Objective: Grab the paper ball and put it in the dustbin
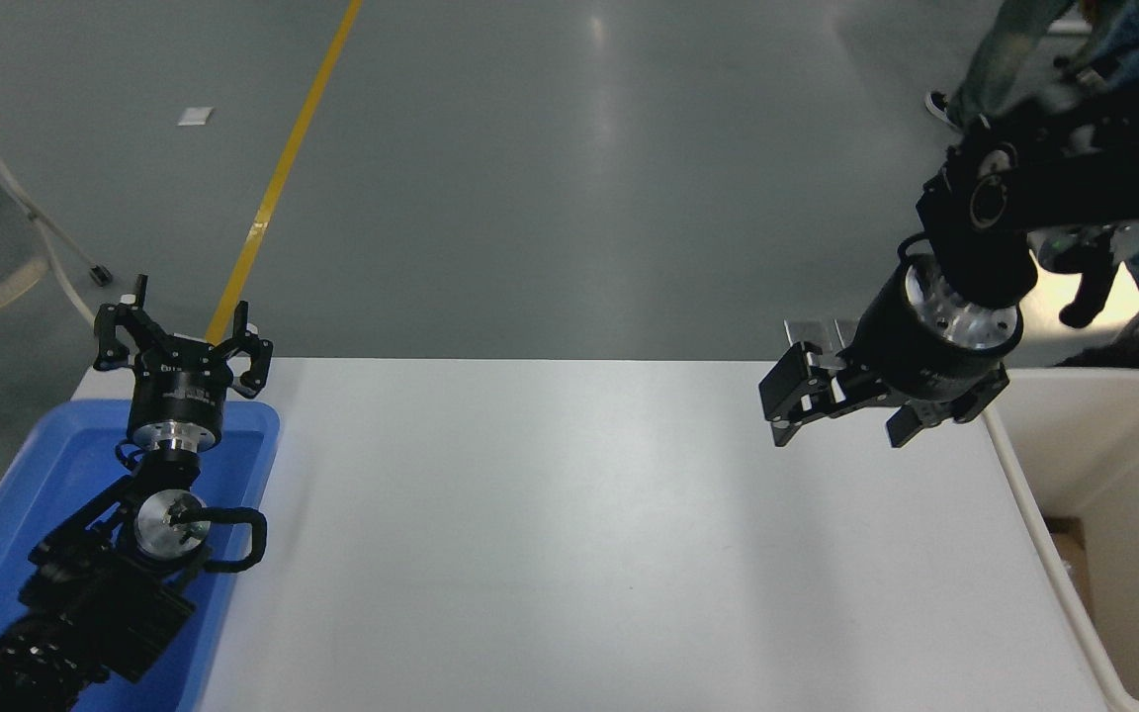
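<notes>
Its fingers spread wide and holding nothing, the right hand (838, 413) hangs over the worktop (569, 534) just beside the dustbin (1014, 465), no paper ball visible.

One camera only, the head view, so no second view shares anything with it. It sits high on the robot's side of the table (579, 534) and looks forward and down, from 6 o'clock toward 12. The near table edge falls below the picture; the far edge crosses mid-height, with grey floor (530, 178) beyond it up to 12 o'clock. It stands far enough back to take in both table sides: a blue tray (45, 475) at 8 o'clock, the dustbin (1113, 396) at 4 o'clock.
</notes>
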Motion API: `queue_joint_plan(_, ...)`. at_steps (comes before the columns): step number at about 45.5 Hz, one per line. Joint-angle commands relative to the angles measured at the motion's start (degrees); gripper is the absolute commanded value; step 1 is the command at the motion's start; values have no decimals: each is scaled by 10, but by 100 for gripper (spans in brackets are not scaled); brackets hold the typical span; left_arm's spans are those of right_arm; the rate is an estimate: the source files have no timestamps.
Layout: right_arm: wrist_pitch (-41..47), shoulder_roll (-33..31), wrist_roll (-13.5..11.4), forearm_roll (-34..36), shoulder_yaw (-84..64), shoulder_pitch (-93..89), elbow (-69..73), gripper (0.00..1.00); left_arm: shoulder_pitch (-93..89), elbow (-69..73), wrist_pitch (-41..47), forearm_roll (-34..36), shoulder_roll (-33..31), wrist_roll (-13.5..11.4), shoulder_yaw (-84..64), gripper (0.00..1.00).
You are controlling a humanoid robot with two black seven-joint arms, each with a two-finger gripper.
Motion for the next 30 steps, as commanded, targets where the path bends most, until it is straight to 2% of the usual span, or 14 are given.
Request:
queue_joint_plan(1,30,36,1,48,-4,32,10,100,0,1,0,0,0,0,0,99)
queue_joint_plan(30,16,27,1,36,-7,32,10,100,0,1,0,0,0,0,0,99)
